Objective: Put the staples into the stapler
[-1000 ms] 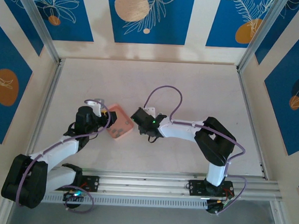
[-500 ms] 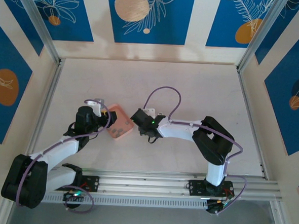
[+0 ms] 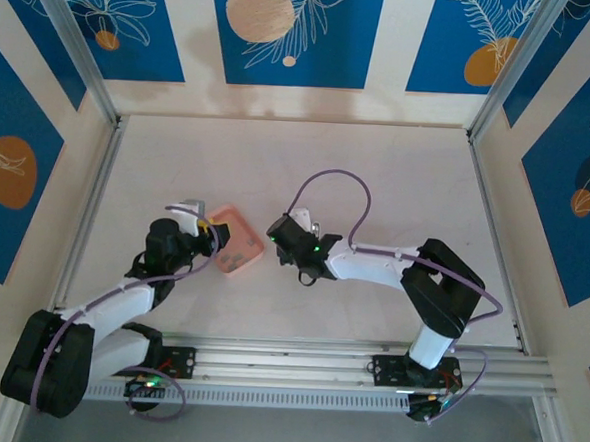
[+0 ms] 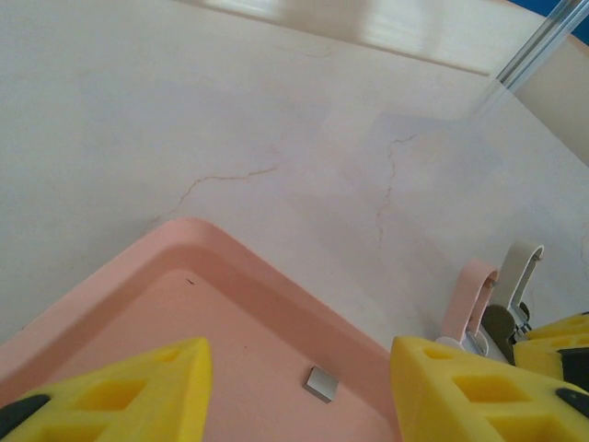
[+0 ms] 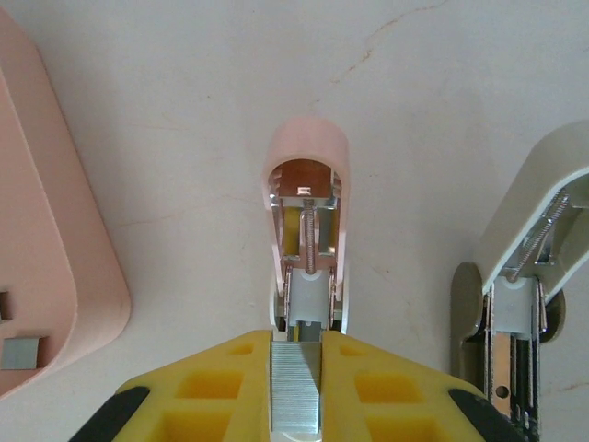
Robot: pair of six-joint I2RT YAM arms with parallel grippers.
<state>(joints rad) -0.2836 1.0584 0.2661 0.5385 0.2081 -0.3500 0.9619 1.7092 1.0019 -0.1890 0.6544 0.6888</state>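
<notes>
My right gripper [image 5: 295,368] is shut on a small ribbed grey block of staples [image 5: 295,391], held just behind the open pink stapler [image 5: 308,198]. The stapler's spring and white pusher face me, and its channel lines up with the block. More staples [image 5: 20,353] lie in the shallow pink tray [image 5: 55,230] to the left. My left gripper [image 4: 299,387] hangs open over that tray [image 4: 138,304], with one staple piece [image 4: 321,384] on the floor between its fingers. In the top view the tray [image 3: 238,253] sits between the left gripper [image 3: 212,238] and the right gripper [image 3: 277,232].
A second, beige stapler [image 5: 529,276] lies open just right of the pink one. Both the pink stapler [image 4: 467,295] and the beige stapler [image 4: 515,269] stand beyond the tray's right rim. Metal rails edge the white table [image 3: 378,176], with free room toward the back.
The right arm's elbow has swung to the right and its gripper has risen slightly. The left gripper has drawn back a little toward the near edge.
</notes>
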